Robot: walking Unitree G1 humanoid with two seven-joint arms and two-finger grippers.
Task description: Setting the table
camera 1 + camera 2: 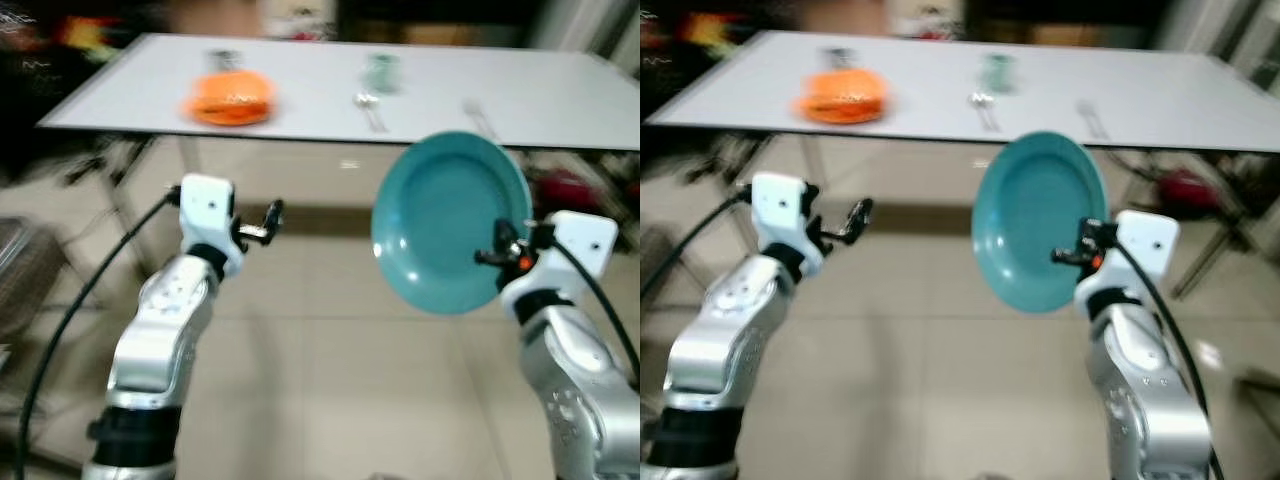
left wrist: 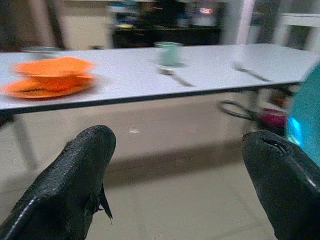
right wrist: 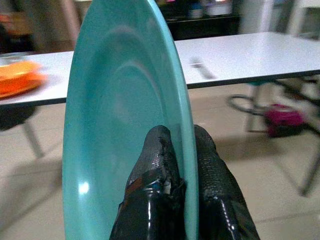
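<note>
1. Two arms are raised in front of us, short of the table (image 1: 560,100), which stands across the far side of the scene.
2. On the left, our left gripper (image 1: 268,222) is spread wide and empty, its fingers (image 2: 75,180) well apart and pointing toward the table.
3. Far left on the table sits an orange bowl (image 1: 229,92) on an orange plate (image 1: 228,113); we judge that place as already laid.
4. Toward the middle of the table stand a pale green cup (image 1: 381,71) and, just near of it, a spoon (image 1: 368,106).
5. Further right lies a fork (image 1: 478,118), with bare tabletop between it and the spoon.
6. On the right, our right gripper (image 3: 180,150) pinches the rim of the teal plate (image 1: 448,222), one finger on each face; the plate is held on edge, in the air, near of the table.
7. We judge the task partly done: the plate has yet to be carried over, tipped flat and set down, probably between spoon and fork.
</note>
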